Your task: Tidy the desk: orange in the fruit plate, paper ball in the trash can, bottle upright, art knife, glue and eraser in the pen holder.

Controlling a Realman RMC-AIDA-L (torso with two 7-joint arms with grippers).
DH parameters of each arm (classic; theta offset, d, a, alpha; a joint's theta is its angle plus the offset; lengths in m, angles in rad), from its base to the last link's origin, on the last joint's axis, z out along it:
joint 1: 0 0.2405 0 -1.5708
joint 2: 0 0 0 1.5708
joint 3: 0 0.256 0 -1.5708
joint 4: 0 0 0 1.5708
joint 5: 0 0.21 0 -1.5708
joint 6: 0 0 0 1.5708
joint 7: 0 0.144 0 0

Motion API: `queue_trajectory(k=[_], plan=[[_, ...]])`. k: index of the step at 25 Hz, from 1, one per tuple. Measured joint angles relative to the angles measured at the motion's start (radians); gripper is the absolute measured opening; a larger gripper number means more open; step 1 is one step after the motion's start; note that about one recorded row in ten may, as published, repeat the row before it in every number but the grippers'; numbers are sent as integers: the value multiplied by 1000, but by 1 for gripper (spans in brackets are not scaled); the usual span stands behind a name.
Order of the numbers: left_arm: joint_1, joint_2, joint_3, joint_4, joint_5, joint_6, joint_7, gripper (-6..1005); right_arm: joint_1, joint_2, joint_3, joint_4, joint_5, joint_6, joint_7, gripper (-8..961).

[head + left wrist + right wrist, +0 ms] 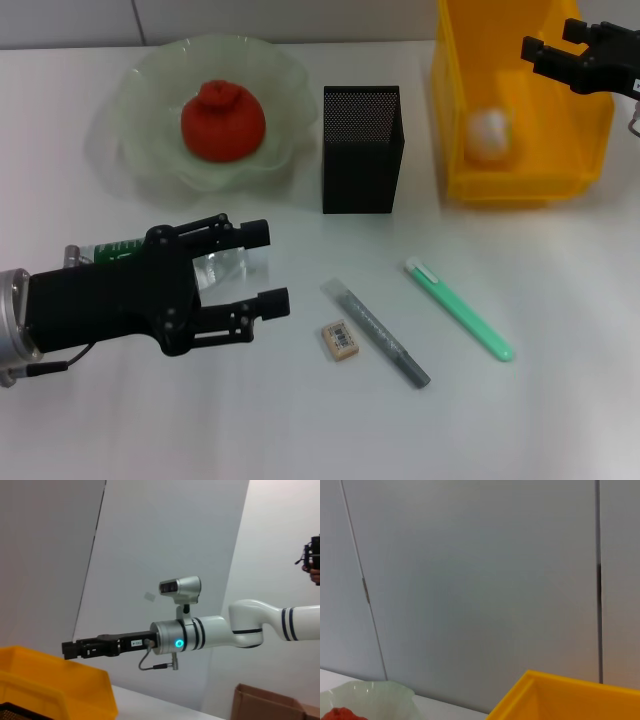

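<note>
The red-orange fruit lies in the pale-green scalloped plate and the white paper wad in the yellow bin, while the open-jawed left gripper hovers over the apparently lying clear bottle, the open right gripper hangs above the bin, and the tan eraser remains outside the black mesh holder.

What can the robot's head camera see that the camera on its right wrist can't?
Of the two, only the head view shows the open left gripper, the lying clear bottle, the black mesh pen holder, the tan eraser, the white paper ball and the right gripper. The right wrist view shows the grey wall panels. Both show the yellow trash can, the pale-green fruit plate and the red-orange orange.
</note>
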Motion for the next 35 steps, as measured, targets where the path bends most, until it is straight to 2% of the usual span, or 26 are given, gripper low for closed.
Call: queue_trajectory(k=[3,4,5,8,9,10,12,13,15,17,18,19,20,21,24,26,29,30,33,35], plan=[[-5,2,-2,15,0,-17,-21,783,-7,2,1,-2,5,-35,0,676],[-9,4,-3,41,0,-25,-47,783,-16,3,5,-4,11,-96,0,676],[-12,9,-1,159,6,-49,-180,783,-29,3,8,1,33,-175,0,676],[-12,9,-1,159,6,-49,-180,783,-36,3,8,10,54,-205,-6,676],[-35,21,-1,330,71,-86,-388,783,-51,2,8,35,101,-267,-33,676],[-35,21,-1,330,71,-86,-388,783,-51,2,8,35,101,-267,-33,676],[-65,25,-2,456,167,-97,-521,783,-66,1,6,71,152,-344,-87,676],[-103,26,-2,556,263,-97,-621,783,-71,1,4,98,172,-389,-122,676],[-179,23,-2,664,428,-90,-751,783,-75,-1,2,211,195,-545,-298,676],[-241,18,2,698,541,-73,-810,783,-75,-1,-4,240,187,-577,-352,676],[-241,18,2,698,541,-73,-810,783,-75,-1,-4,240,187,-577,-352,676],[-304,6,8,710,658,-47,-842,783,-74,0,-14,290,163,-626,-438,676],[-304,6,8,710,658,-47,-842,783,-74,0,-14,290,163,-626,-438,676],[-334,0,15,708,717,-34,-851,783,-73,0,-18,313,154,-640,-465,676],[-398,-6,97,682,836,-28,-890,783,-70,1,-25,377,143,-649,-497,676],[-409,-6,131,676,856,-33,-905,783,-68,1,-25,401,134,-649,-499,676],[-443,-9,275,668,947,-83,-956,782,-65,1,-26,426,110,-640,-507,676],[-443,-9,275,668,947,-83,-956,782,-65,1,-26,426,110,-640,-507,675],[-454,-12,354,647,1007,-125,-980,782,-59,1,-44,452,94,-636,-524,675],[-467,-13,378,611,1021,-147,-984,782,-49,1,-93,461,87,-629,-530,675]])
